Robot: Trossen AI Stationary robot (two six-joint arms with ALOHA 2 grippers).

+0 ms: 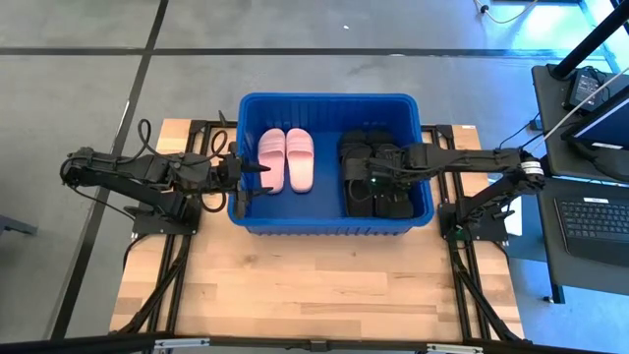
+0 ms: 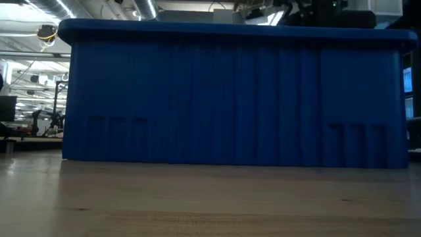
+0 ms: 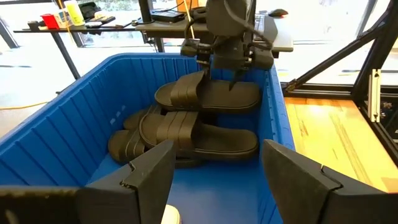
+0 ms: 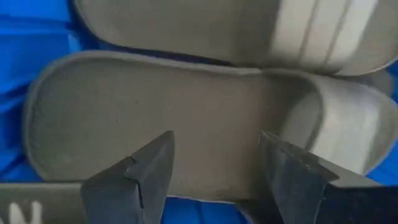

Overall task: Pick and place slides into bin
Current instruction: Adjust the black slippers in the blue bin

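The blue bin stands mid-table, and its near wall fills the low view. A pale pink pair of slides lies flat in the bin's left half. Several black slides are piled in its right half. My right gripper hangs open, pointing down just above the footbed of the topmost black slide, its fingers apart from it. My left gripper stands open at the bin's left wall, pointing across the bin with nothing between its fingers.
The bin's ribbed walls enclose both grippers' working space. Bare wooden tabletop lies in front of the bin. A desk with a laptop stands beyond the table's right edge.
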